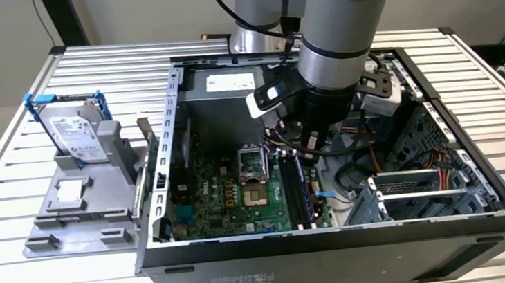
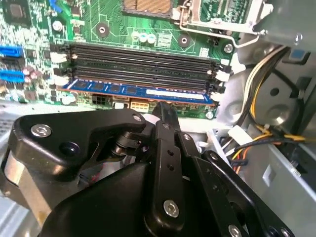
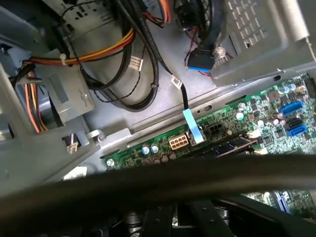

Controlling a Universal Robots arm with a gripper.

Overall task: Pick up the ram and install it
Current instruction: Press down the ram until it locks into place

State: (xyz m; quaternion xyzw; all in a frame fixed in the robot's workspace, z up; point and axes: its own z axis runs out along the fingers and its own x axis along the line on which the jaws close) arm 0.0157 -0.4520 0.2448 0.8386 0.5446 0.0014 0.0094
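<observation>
Arm is down inside the open computer case [image 1: 479,182], its gripper [image 2: 165,116] hanging just over the motherboard [image 1: 240,205] near the row of black memory slots [image 2: 143,61]. In the second wrist view the ram [image 2: 133,91], a long blue stick, lies along the slot on the near edge of that row, closest to the gripper, parallel to the slots beside it. It looks seated or very nearly so; whether the white end clips [image 2: 223,74] have latched I can't tell. The gripper's black finger [image 2: 168,123] points down at the stick's long edge but seems just clear of it, and the fingers are together. Judging by this, the install step is in hand, pick-up done. What's wanted now is an even press straight down along the stick until both ends lock. Hard drive [image 1: 76,134] stands well outside the case, untouched.
</observation>
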